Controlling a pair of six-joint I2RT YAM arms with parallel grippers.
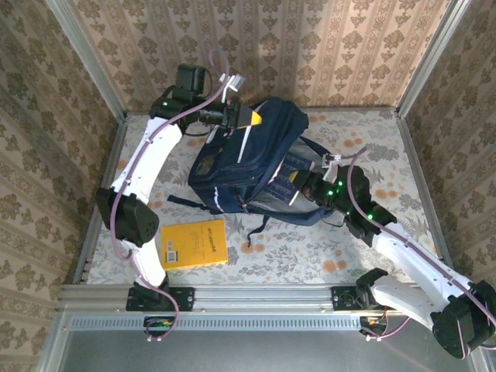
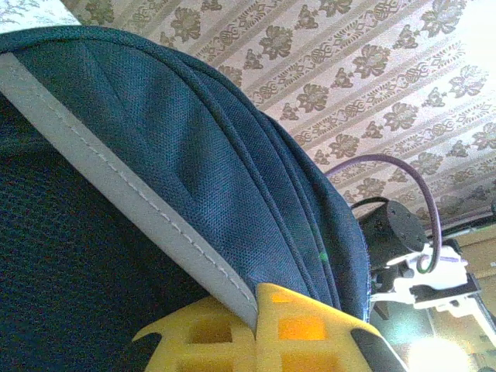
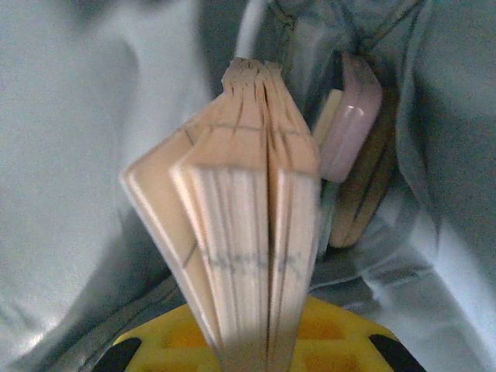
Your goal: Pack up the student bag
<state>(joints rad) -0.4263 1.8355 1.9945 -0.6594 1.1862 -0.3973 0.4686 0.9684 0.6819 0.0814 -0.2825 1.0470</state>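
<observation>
Book (image 3: 248, 232): fanning pages, sitting clamped in right pincer (image 3: 249, 347) inside student bag (image 1: 246, 155)
Left pincer (image 2: 256, 314): pinching student bag rim, closed tight
Yellow book (image 1: 194, 243): lying on table (image 1: 310, 249)

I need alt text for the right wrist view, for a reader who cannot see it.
The right gripper holds a book, pages fanned toward the camera, inside the bag with its pale lining. A pinkish block sits behind, to the right.
</observation>
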